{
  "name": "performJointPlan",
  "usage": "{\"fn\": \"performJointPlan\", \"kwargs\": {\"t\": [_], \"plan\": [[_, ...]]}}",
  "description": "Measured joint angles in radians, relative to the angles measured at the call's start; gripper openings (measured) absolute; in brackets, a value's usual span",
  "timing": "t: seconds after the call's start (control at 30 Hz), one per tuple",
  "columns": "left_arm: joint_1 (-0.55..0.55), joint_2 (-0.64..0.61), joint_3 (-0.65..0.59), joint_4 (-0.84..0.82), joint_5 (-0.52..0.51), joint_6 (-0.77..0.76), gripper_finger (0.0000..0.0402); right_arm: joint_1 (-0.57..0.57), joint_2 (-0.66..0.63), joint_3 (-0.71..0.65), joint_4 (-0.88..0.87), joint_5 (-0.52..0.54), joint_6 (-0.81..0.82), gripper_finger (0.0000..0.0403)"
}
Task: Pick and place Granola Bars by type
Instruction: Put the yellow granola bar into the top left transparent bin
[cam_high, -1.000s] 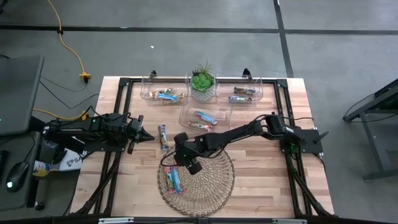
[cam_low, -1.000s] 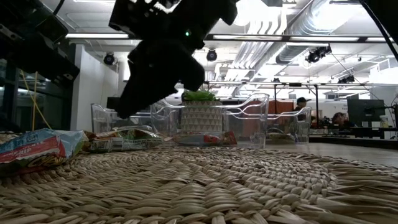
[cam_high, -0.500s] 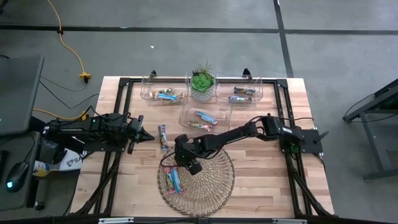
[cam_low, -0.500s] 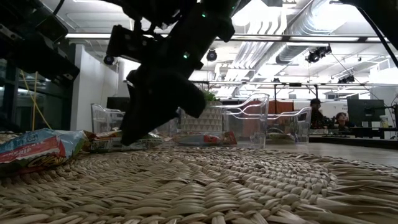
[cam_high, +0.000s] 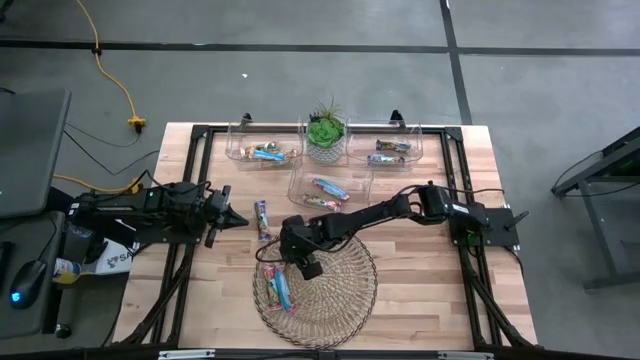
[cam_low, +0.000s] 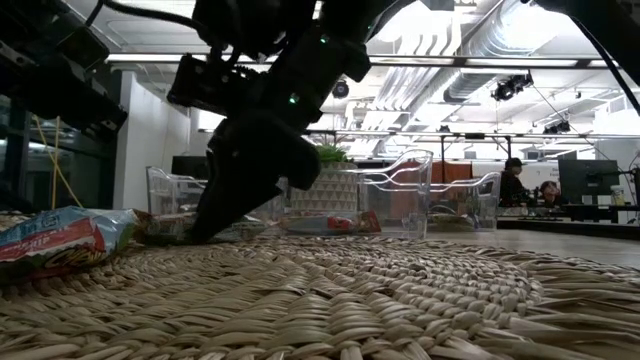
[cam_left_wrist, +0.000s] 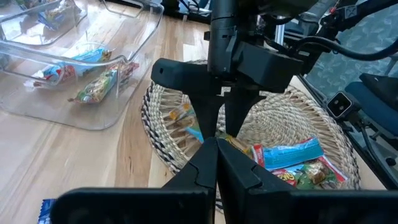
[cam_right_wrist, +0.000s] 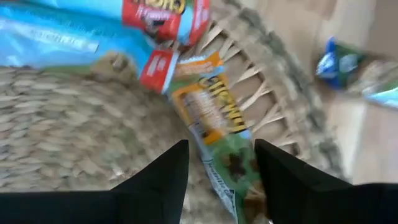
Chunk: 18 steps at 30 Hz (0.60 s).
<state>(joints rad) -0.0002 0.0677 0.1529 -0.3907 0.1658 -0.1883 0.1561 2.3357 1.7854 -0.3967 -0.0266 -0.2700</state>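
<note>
The right gripper (cam_right_wrist: 217, 180) hangs low over the wicker tray (cam_high: 345, 290), fingers partly open and empty, an orange-and-green granola bar (cam_right_wrist: 214, 124) lying in the gap between them. Blue bars (cam_right_wrist: 68, 28) crowd just beyond its tips. Closing off-centre could snag a neighbouring wrapper or the weave. The left gripper (cam_high: 233, 220), shut, waits beside the tray.

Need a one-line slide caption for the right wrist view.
Open right gripper poised over an orange-and-green granola bar on the wicker tray.

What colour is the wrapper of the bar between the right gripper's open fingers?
Orange and green, clearest in the right wrist view: bar, right gripper.
</note>
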Motion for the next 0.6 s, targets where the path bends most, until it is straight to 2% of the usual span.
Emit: {"fn": "performJointPlan", "kwargs": {"t": [0.17,0.6], "plan": [[0.0,0.0,0.0,-0.006,-0.001,0.0,0.0001,0.002,0.014,0.002,-0.007,-0.043,0.011,0.0165],[0.0,0.0,0.0,-0.012,-0.001,0.0,0.0001,0.005,0.02,0.002,0.005,-0.045,0.065,0.0165]]}}
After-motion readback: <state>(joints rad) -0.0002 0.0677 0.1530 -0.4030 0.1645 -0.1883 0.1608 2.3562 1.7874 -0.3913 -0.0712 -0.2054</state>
